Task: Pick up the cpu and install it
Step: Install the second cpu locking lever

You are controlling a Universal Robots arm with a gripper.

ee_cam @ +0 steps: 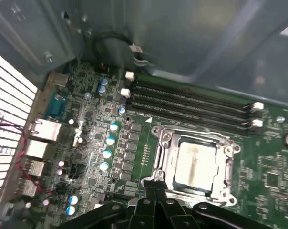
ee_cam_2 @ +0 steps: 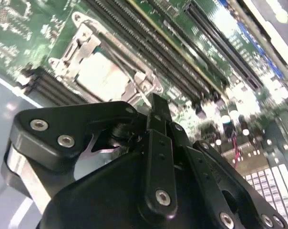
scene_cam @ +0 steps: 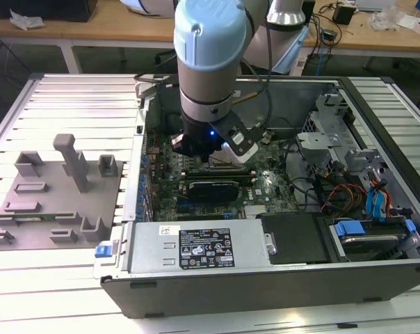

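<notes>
In both wrist views the black gripper [ee_cam_2: 156, 107] hangs just over the motherboard, fingers pressed together, holding nothing. The cpu [ee_cam: 194, 162], pale and silvery, lies flat inside its metal-rimmed socket frame [ee_cam: 159, 157]. Beyond run dark memory slots [ee_cam: 191, 102]. Outside, at nine o'clock of the case [scene_cam: 265, 278], sits the grey fixture plate [scene_cam: 53, 198].

An open computer case [scene_cam: 377, 278] lies on a slatted metal table [scene_cam: 71, 104], its green motherboard [scene_cam: 265, 184] exposed beside a grey power supply [scene_cam: 196, 247] and blue-tabbed drive bays [scene_cam: 349, 228]. At the exterior view's left, a grey plastic fixture plate [scene_cam: 57, 202] with upright posts sits apart from the case. Black memory slots [ee_cam: 191, 102] run alongside the metal socket frame [ee_cam: 164, 160].
</notes>
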